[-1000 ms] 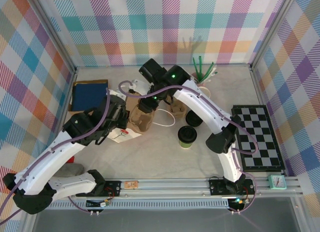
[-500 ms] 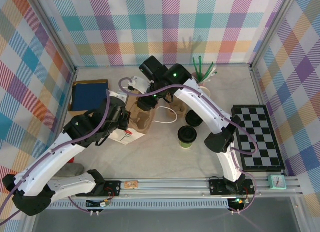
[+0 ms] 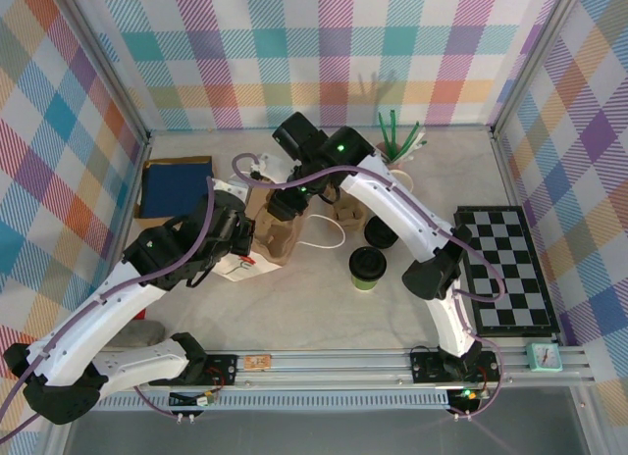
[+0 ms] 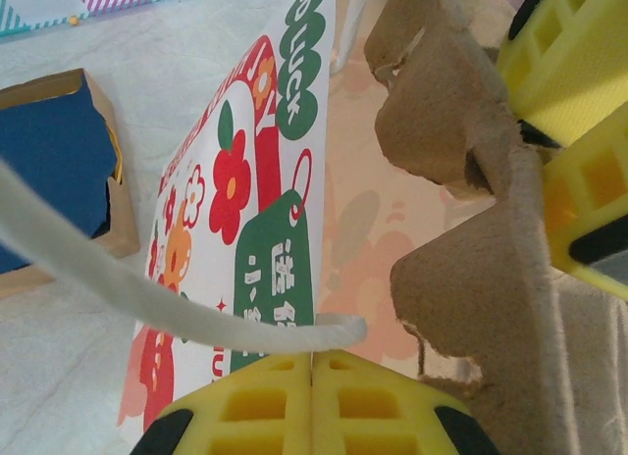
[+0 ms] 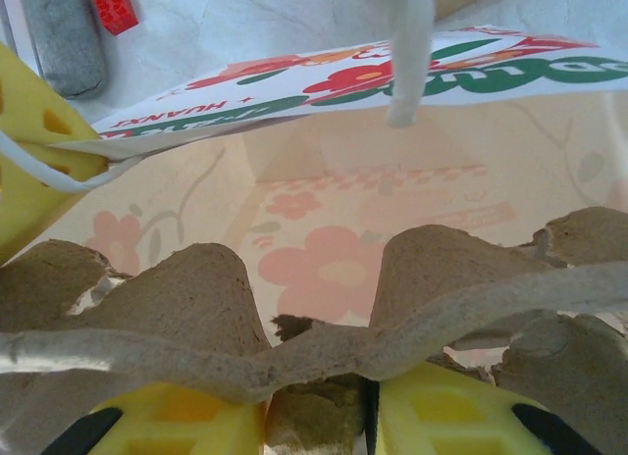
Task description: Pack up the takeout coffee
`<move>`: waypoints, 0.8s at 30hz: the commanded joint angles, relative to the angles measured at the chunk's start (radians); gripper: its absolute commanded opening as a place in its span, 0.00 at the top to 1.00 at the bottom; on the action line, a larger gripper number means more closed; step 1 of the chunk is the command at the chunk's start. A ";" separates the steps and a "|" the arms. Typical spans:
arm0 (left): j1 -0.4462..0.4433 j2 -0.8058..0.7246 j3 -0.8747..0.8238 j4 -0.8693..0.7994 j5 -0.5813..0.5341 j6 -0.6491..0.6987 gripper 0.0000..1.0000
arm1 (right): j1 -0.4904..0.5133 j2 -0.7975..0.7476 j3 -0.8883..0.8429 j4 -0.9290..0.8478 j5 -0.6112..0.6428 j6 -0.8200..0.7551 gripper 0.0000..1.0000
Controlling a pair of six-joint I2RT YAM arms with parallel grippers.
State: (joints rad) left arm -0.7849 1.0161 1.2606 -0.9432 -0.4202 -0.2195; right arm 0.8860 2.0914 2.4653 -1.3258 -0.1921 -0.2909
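- Left gripper (image 4: 312, 375): you see its yellow fingers pressed flat together. The rim of the paper bag (image 4: 240, 220) runs into the seam between them, so the gripper pinches the bag at its edge. The bag's white cord handle (image 4: 147, 283) loops across just above the fingertips.
- Paper bag: white, printed with red flowers and green tags, it sits on the table (image 3: 314, 313) left of centre with its mouth open. Through the right wrist camera you look past the rim onto its pale floral inner walls and floor.
- Right gripper (image 5: 314, 408): its jaws stand partly apart and clamp the central ridge of the cup carrier (image 5: 294, 342). One yellow finger lies on each side of the brown pulp wall.
- Cup carrier: it is held at the bag's mouth, close beside the printed wall. You cannot tell how far it reaches inside the bag.
- Takeout coffee (image 3: 366, 268): the green cup with its black lid stands upright on the table to the right of the bag, apart from both grippers and from the carrier.
- Black lid (image 3: 381, 232): round, it lies just behind the coffee.
- Chessboard (image 3: 503, 269): it lies flat at the table's right edge, well apart from the bag.
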 commanded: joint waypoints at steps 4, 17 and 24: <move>-0.011 -0.004 0.008 -0.002 0.000 -0.010 1.00 | 0.007 -0.020 -0.018 0.010 -0.013 0.028 0.74; -0.012 0.019 -0.012 -0.009 -0.015 -0.007 1.00 | 0.008 -0.229 -0.245 0.138 -0.090 0.043 0.73; -0.012 0.015 -0.012 -0.008 -0.017 -0.009 1.00 | 0.008 -0.269 -0.298 0.178 -0.142 0.048 0.72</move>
State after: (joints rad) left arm -0.7853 1.0332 1.2591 -0.9401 -0.4210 -0.2199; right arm 0.8879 1.8404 2.1853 -1.1862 -0.2775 -0.2535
